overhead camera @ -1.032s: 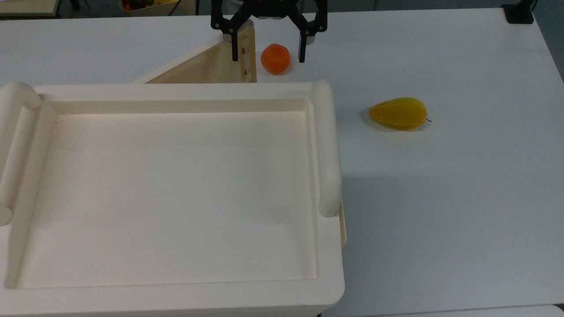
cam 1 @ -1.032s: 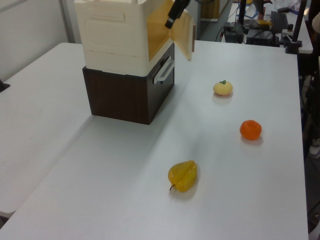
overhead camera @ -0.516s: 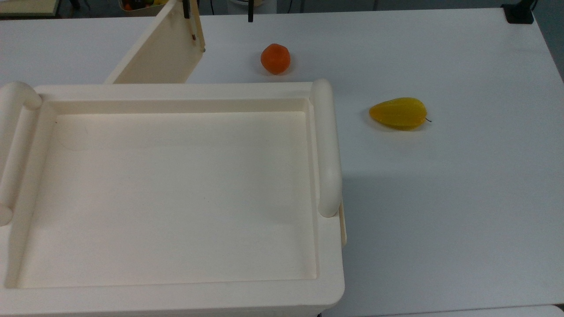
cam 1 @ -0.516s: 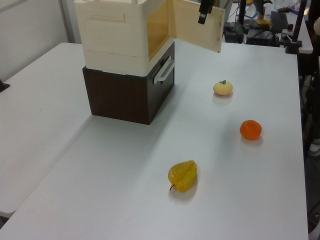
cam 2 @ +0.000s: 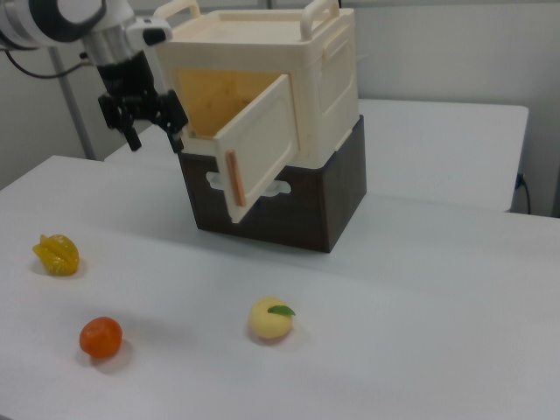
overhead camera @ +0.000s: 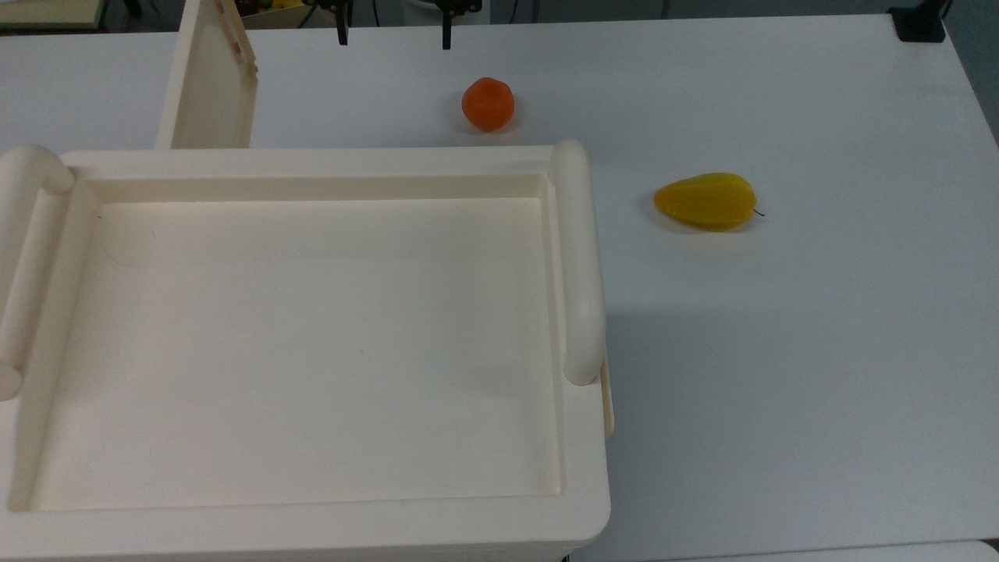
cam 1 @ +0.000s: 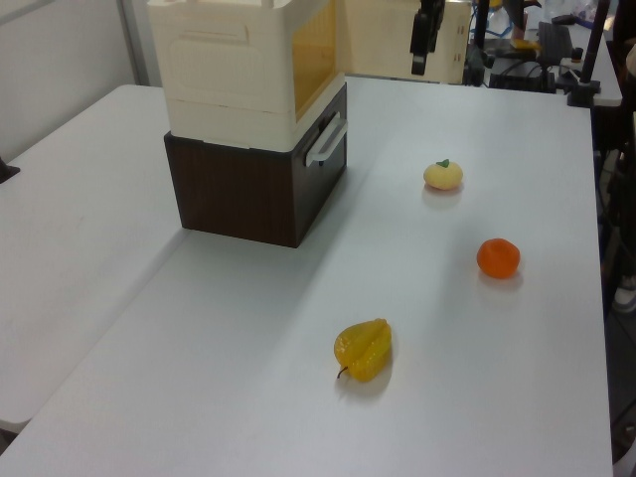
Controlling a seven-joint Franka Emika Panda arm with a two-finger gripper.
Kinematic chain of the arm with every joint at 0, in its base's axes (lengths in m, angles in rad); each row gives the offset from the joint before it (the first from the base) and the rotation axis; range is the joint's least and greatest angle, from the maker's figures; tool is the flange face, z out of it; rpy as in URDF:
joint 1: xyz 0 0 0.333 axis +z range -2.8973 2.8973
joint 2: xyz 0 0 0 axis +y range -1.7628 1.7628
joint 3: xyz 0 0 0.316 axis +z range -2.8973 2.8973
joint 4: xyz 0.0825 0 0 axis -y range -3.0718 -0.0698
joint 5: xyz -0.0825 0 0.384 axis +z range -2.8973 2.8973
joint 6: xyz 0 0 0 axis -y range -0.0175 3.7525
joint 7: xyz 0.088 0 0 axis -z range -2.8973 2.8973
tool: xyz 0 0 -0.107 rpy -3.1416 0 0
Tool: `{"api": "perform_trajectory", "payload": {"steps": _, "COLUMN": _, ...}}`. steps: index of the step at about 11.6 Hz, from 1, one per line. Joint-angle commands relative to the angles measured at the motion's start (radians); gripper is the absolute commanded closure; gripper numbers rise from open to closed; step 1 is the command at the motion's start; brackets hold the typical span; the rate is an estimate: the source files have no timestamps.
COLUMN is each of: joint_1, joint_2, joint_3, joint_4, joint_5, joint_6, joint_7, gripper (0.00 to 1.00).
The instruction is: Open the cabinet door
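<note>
The cabinet (cam 2: 289, 79) is a cream box on a dark brown base. Its cabinet door (cam 2: 262, 150) stands swung well open, showing the yellowish inside. In the top view the cabinet door (overhead camera: 209, 78) juts out from the cabinet top (overhead camera: 312, 343) at the upper left. My gripper (cam 2: 154, 131) hangs open and holds nothing, off the door's free edge and apart from it. Its two black fingertips show at the top edge of the top view, where the gripper (overhead camera: 393, 35) is right of the door. In the left view the gripper (cam 1: 422, 55) hangs in front of the door (cam 1: 383, 40).
An orange (overhead camera: 488, 104) lies just below the gripper in the top view. A yellow starfruit (overhead camera: 706, 200) lies further to the top view's right. A pale yellow fruit (cam 2: 269, 318) sits on the white table in front of the cabinet. The brown base has a drawer handle (cam 1: 323, 144).
The door has swung further open, toward the top view's left. The gripper, which straddled the door's edge a second ago, now stands clear of it, still open.
</note>
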Motion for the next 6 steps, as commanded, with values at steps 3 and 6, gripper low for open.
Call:
{"api": "perform_trajectory", "payload": {"steps": 3, "joint_1": -0.039, "joint_2": -0.090, "joint_3": -0.006, "joint_4": -0.188, "joint_5": 0.003, "joint_6": -0.005, "joint_7": 0.015, "gripper": 0.00}}
{"api": "perform_trajectory", "payload": {"steps": 6, "joint_1": -0.044, "joint_2": -0.080, "joint_3": -0.007, "joint_4": -0.187, "joint_5": 0.001, "joint_6": 0.000, "joint_7": 0.033, "gripper": 0.00}}
